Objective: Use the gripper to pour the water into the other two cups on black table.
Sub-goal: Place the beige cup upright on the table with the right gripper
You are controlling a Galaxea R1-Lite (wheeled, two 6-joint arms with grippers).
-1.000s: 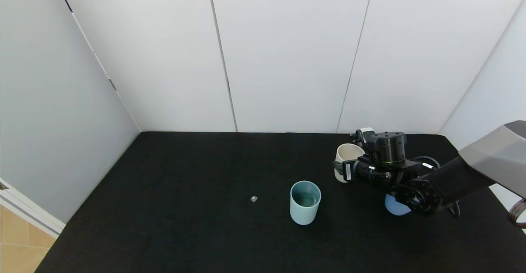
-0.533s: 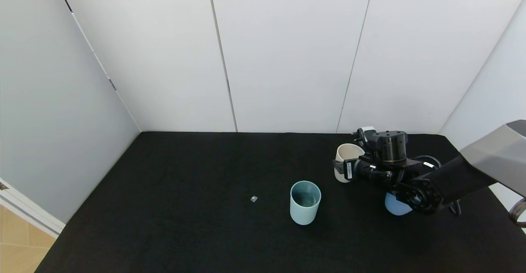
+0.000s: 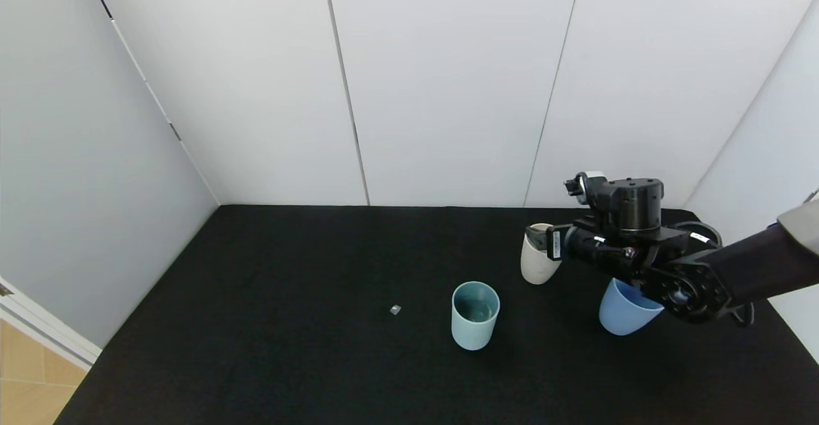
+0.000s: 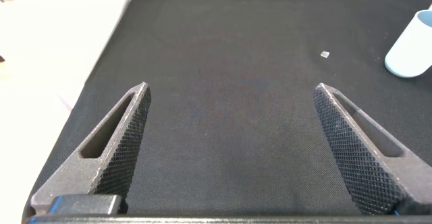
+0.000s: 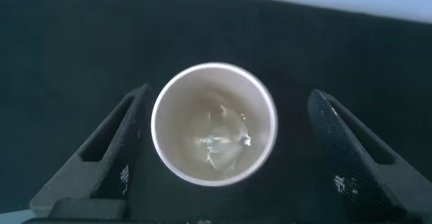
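The beige cup (image 3: 537,264) stands on the black table (image 3: 288,284) at the back right, with a sheen of water (image 5: 223,143) at its bottom. My right gripper (image 3: 545,240) hovers just above its rim. From the right wrist, the gripper (image 5: 229,92) is open, and the beige cup (image 5: 213,123) lies below between the fingers, touching neither. The teal cup (image 3: 475,315) stands mid-table with some water in it. The periwinkle-blue cup (image 3: 624,313) stands to the right, partly hidden under my right arm. My left gripper (image 4: 231,87) is open over bare cloth.
A small grey scrap (image 3: 395,310) lies on the cloth left of the teal cup. White wall panels close off the back and both sides. The left wrist view shows the teal cup (image 4: 412,45) and the scrap (image 4: 325,54) far off.
My right gripper has opened, let go of the beige cup and risen above it. The arm has lifted and shifted right, uncovering more of the blue cup.
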